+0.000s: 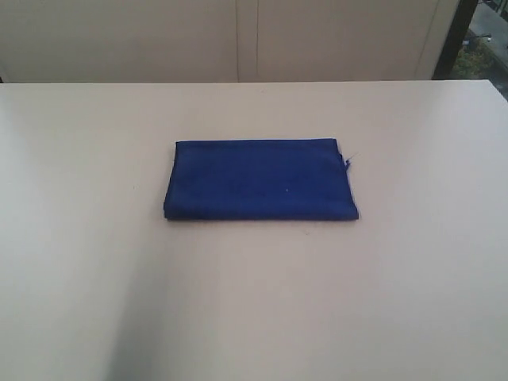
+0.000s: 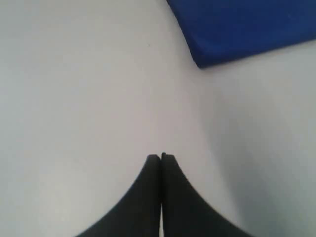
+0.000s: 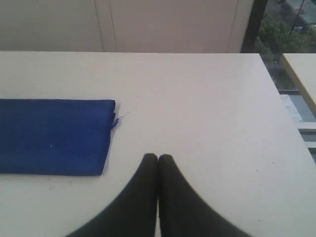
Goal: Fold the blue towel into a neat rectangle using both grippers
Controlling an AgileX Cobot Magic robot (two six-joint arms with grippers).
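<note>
The blue towel (image 1: 260, 179) lies flat in the middle of the table as a folded rectangle, with a pale thread at its far right corner. Neither arm shows in the exterior view. In the left wrist view my left gripper (image 2: 161, 157) is shut and empty over bare table, well apart from the blue towel (image 2: 247, 27), of which one corner shows. In the right wrist view my right gripper (image 3: 158, 157) is shut with nothing in it, a short way off the end of the blue towel (image 3: 54, 136) that carries the thread.
The pale table (image 1: 413, 302) spreads around the towel on every side. Its far edge meets a beige panelled wall (image 1: 238, 40). In the right wrist view the table's side edge (image 3: 289, 123) drops off toward a window and a second table top (image 3: 303, 74).
</note>
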